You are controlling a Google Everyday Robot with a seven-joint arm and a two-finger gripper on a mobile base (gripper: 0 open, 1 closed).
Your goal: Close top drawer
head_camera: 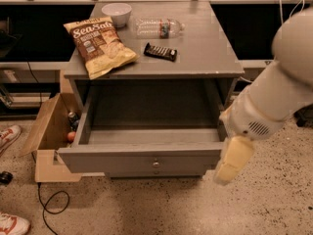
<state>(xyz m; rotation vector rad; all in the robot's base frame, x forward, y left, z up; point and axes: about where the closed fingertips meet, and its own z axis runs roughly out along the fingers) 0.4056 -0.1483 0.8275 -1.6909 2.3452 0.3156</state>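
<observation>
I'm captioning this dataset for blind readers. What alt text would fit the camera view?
The top drawer of a grey cabinet stands pulled wide open, the robot's gripper hanging by the right end of its front. On top lie a chip bag, white bowl, plastic bottle and dark snack bar.

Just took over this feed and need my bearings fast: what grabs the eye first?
The top drawer stands pulled far out of the grey cabinet, knob facing the camera. The pale arm fills the picture's right side, its gripper hanging by the drawer's front right corner. A yellow chip bag lies on the cabinet top, at left.
</observation>
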